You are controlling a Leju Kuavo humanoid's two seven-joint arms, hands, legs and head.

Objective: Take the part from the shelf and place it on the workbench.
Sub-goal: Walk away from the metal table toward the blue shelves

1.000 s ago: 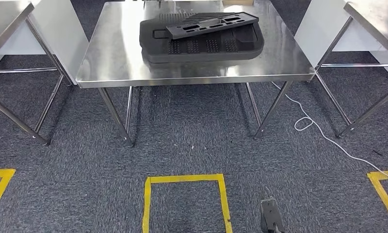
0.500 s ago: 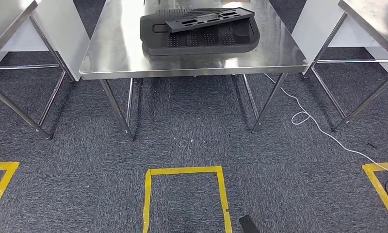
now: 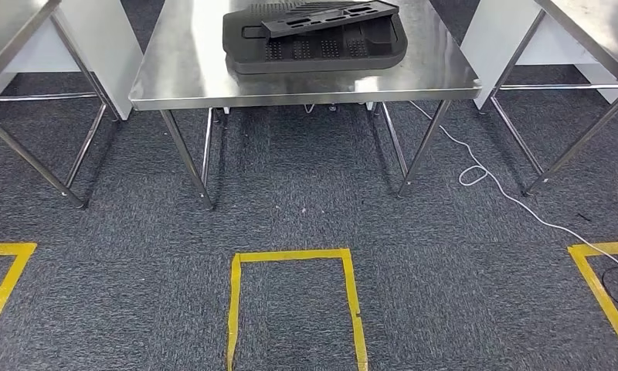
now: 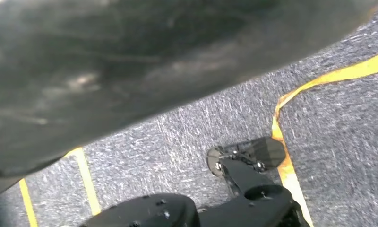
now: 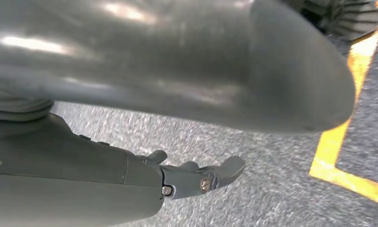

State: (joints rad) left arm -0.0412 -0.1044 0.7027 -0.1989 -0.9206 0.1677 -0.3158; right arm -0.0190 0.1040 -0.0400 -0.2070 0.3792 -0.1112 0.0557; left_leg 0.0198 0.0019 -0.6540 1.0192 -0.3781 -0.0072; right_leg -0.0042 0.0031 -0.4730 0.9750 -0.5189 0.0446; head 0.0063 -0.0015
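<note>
A stainless-steel workbench (image 3: pixel 190 73) with slim metal legs stands ahead in the head view, and on its top lies a wide, flat black moulded tray with rounded corners (image 3: pixel 248 48). The long black slotted plastic part (image 3: pixel 329 15) rests tilted across the top of that tray, touching it, its one end lifted a little above the tray's surface. In front of the bench the dark grey carpet floor (image 3: pixel 306 209) carries a yellow tape outline of a square, open toward the camera (image 3: pixel 290 255), with further yellow tape corners far to either side. A thin white cable (image 3: pixel 476 174) loops on the carpet beside the bench's right legs. More steel-framed tables (image 3: pixel 592 31) flank the bench on both sides. In the right wrist view the right hand (image 5: pixel 196 177) hangs above the carpet with its fingers stretched out straight and nothing in them, a strip of yellow tape just beyond. In the left wrist view the left hand (image 4: pixel 248 163) hangs over the carpet near a yellow tape line; whether its fingers are spread or curled I cannot tell.
</note>
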